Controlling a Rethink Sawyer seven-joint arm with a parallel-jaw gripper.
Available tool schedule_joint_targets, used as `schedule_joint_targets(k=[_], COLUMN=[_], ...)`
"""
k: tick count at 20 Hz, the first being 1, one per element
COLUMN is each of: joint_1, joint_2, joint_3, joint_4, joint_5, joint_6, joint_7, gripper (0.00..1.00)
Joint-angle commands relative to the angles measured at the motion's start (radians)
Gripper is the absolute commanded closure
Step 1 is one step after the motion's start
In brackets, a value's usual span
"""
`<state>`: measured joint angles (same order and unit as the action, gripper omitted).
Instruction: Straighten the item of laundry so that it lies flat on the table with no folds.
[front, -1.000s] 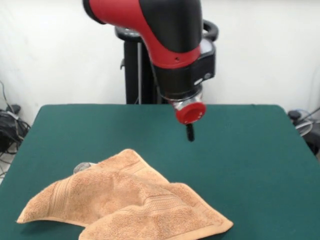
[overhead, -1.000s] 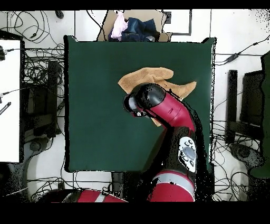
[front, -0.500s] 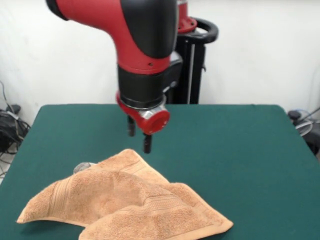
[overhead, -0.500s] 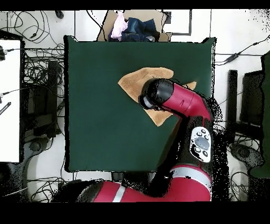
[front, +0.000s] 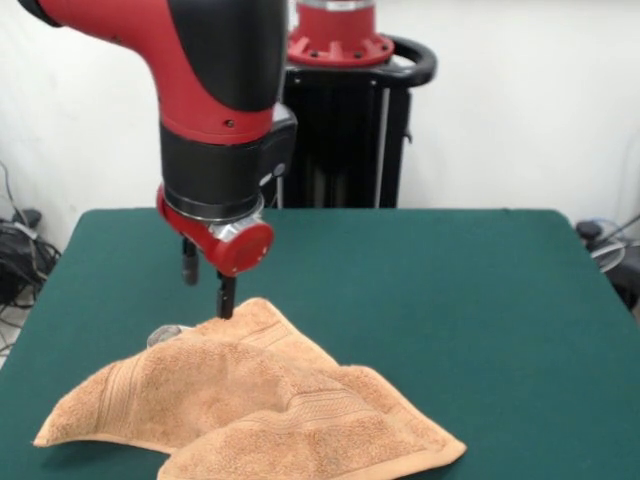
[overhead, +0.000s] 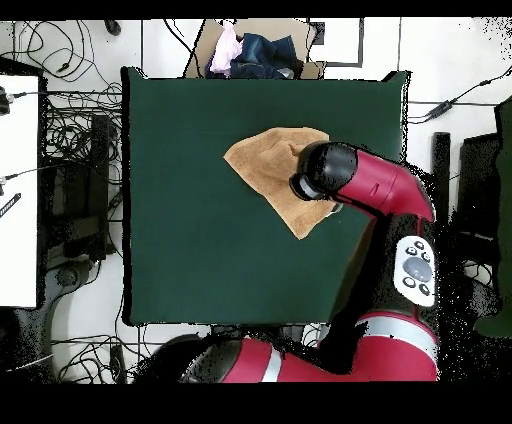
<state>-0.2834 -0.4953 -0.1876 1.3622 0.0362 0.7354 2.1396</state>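
The item of laundry (front: 250, 400) is an orange-tan towel lying crumpled on the green table (front: 450, 300), near its front left, with folds and one layer doubled over another. A small pale bit (front: 168, 333) peeks out at its far left edge. My gripper (front: 207, 285) hangs open over the towel's far corner, holding nothing; the fingertips are well above the cloth. In the overhead view the towel (overhead: 265, 165) shows partly, with the arm's wrist (overhead: 322, 172) covering its right part and hiding the gripper.
A cardboard box with clothes (overhead: 250, 50) sits beyond the table's (overhead: 190, 220) top edge in the overhead view. Cables lie on the floor all around. The black pedestal (front: 340, 140) stands behind the table's far edge.
The arm has swung left in the front view and come across from mid-table to above the towel's far corner. The towel has not moved.
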Motion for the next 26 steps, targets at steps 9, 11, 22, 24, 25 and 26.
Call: schedule_joint_targets(k=[9,11,22,24,25,26], joint_1=[0.02,0.021,-0.08,-0.091,-0.099,-0.11], joint_2=[0.01,-0.002,-0.007,-0.008,-0.005,-0.001], joint_3=[0.157,0.16,0.261,0.273,0.282,0.293], joint_4=[0.132,0.157,0.274,0.288,0.294,0.3], joint_5=[-0.046,-0.042,-0.047,-0.055,-0.059,-0.062], joint_6=[-0.179,-0.182,-0.235,-0.233,-0.235,-0.242], joint_7=[0.016,0.023,-0.033,-0.039,-0.045,-0.051], gripper=[0.0,0.0,0.0,0.0,0.0,0.0])
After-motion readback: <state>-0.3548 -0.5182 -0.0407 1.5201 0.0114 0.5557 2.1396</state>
